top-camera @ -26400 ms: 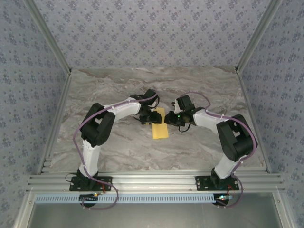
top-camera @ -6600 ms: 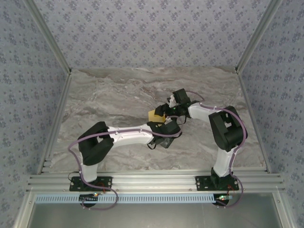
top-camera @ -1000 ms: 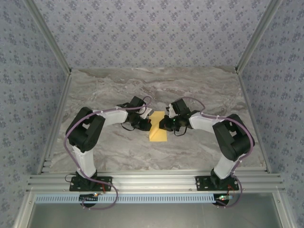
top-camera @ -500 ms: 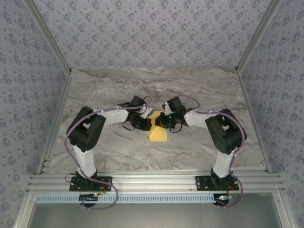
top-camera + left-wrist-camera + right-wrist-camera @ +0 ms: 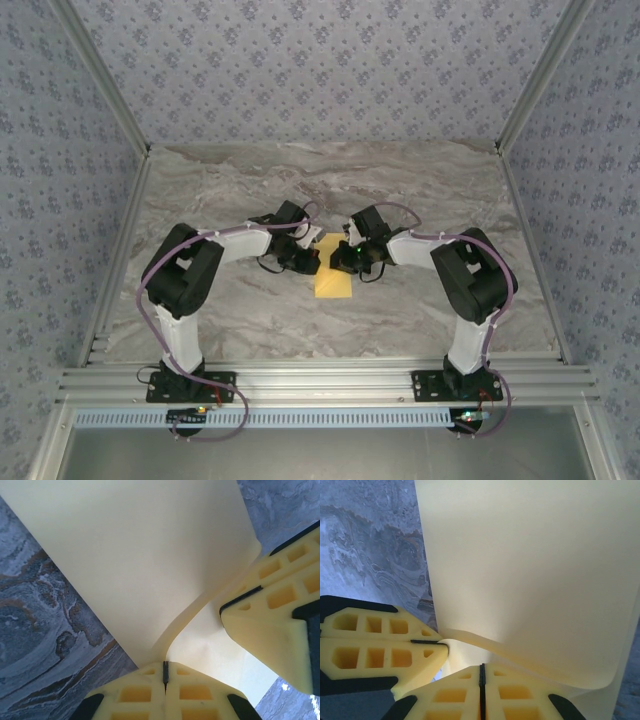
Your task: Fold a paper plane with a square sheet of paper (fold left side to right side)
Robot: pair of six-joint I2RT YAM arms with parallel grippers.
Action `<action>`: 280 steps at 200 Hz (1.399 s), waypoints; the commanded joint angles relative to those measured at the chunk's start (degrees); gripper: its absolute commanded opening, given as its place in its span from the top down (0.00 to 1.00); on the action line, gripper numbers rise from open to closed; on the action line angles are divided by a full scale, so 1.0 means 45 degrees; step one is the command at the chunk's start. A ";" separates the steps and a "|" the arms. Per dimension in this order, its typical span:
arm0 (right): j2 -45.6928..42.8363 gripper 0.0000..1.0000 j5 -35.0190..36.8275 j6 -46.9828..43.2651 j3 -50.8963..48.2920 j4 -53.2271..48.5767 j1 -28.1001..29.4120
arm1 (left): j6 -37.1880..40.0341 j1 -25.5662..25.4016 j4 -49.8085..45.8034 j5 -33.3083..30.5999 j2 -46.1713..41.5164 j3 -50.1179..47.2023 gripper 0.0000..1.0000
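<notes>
You're only partway: the square sheet of paper [image 5: 333, 281] at the middle of the table [image 5: 230, 190] is a narrow folded strip, no dart shape yet. The left gripper [image 5: 165, 666] looks pinched closed on its lifted top layer, the right gripper's tips just beside the fold.

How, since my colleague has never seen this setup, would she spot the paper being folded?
On the marble table, look mid-table where the left gripper and right gripper nearly meet. The paper lies at their tips: a yellow-orange sheet, the brightest thing against veined stone and black-and-white arms.

One paper sheet [image 5: 333, 283], two pincers [image 5: 165, 666] [image 5: 481, 668], one table [image 5: 250, 180].
</notes>
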 commanded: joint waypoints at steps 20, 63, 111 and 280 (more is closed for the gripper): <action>0.0229 0.90 0.0418 -0.0380 0.0229 -0.0647 0.0094 | 0.0243 0.0039 -0.0366 -0.0179 0.0244 0.0468 1.00; 0.0290 0.90 0.0712 -0.0510 0.0239 -0.1087 0.0090 | 0.0281 0.0020 -0.0468 -0.0202 0.0358 0.0480 1.00; 0.0480 0.90 0.1128 -0.0515 0.0199 -0.1730 0.0080 | 0.0268 0.0010 -0.0619 -0.0322 0.0329 0.0528 0.96; 0.0600 0.90 0.1191 -0.0517 0.0234 -0.1921 0.0124 | -0.2593 -0.1264 0.1082 0.2372 -0.2609 -0.1867 0.74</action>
